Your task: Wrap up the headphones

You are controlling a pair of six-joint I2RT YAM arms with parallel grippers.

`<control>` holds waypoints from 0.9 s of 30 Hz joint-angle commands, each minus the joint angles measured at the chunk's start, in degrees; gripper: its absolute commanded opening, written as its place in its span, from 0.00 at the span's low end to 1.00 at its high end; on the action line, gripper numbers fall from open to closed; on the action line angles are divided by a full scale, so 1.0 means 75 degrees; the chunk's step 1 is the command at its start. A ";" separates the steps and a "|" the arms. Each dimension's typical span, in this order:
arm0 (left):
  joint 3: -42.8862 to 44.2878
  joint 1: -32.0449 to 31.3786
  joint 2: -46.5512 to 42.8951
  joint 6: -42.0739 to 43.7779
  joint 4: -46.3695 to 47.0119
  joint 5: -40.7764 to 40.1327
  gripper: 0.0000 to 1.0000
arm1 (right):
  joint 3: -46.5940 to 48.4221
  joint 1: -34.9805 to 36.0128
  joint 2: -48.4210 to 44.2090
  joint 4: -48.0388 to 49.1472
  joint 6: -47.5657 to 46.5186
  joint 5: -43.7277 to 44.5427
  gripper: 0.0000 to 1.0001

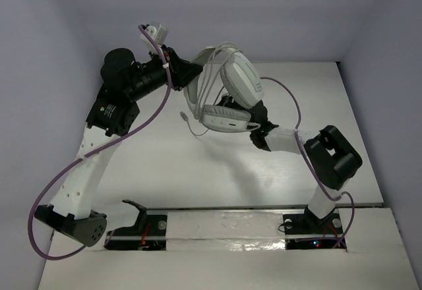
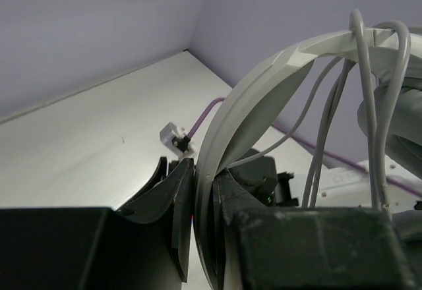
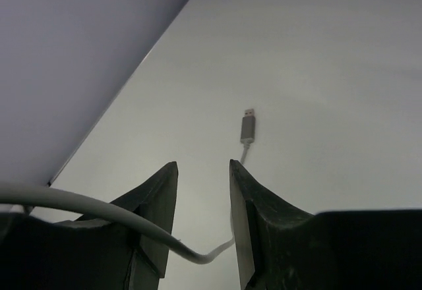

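Note:
The pale-grey headphones (image 1: 241, 82) hang in the air above the table's middle. My left gripper (image 1: 190, 72) is shut on their wide headband (image 2: 264, 86), which runs up between the pads (image 2: 178, 198). The thin grey cable (image 2: 369, 105) is looped several times over the headband. Its loose end drops towards the table and ends in a small plug (image 3: 248, 126), also seen in the top view (image 1: 184, 115). My right gripper (image 3: 203, 165) sits just under the lower earcup (image 1: 224, 118), open. The cable (image 3: 99, 207) crosses slackly through the gap between its fingers, not pinched.
Purple robot cables (image 1: 161, 102) trail from both arms, one arching past the headphones on the right (image 1: 293, 105). The white table (image 1: 165, 158) is boxed in by walls on the left, back and right. The arm bases (image 1: 316, 224) stand at the near edge.

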 commanded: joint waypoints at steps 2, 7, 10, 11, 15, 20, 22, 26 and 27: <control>0.0238 0.0040 -0.0272 -0.1213 0.1431 -0.0707 0.00 | 0.0204 0.0121 0.0543 0.1421 0.0735 -0.1052 0.42; 0.0225 0.0040 -0.0214 -0.1624 0.1866 -0.1516 0.00 | 0.0578 0.0823 0.1186 0.1491 0.0747 -0.1554 0.41; 0.0226 0.0040 -0.0190 -0.1718 0.1982 -0.1880 0.00 | 0.0626 0.1046 0.1480 0.1866 0.0958 -0.1930 0.40; 0.0179 0.0040 -0.0190 -0.1811 0.2111 -0.1997 0.00 | 0.0626 0.1047 0.1574 0.1867 0.1167 -0.2048 0.39; 0.0248 0.0040 -0.0167 -0.2022 0.2323 -0.2080 0.00 | 0.0812 0.1304 0.2031 0.2488 0.1403 -0.2283 0.37; 0.0284 0.0040 -0.0283 -0.1988 0.2288 -0.2734 0.00 | 0.0767 0.1562 0.2290 0.2945 0.1708 -0.2552 0.26; 0.0167 0.0040 -0.0365 -0.1895 0.2346 -0.3086 0.00 | 0.0708 0.1656 0.2266 0.2945 0.1708 -0.2576 0.23; -0.0219 0.0040 -0.0483 -0.1649 0.2498 -0.4140 0.00 | 0.0451 0.2054 0.2114 0.2875 0.1674 -0.2799 0.28; -0.0255 0.0040 -0.0460 -0.1601 0.2510 -0.4352 0.00 | 0.0357 0.2125 0.2079 0.2875 0.1650 -0.2822 0.30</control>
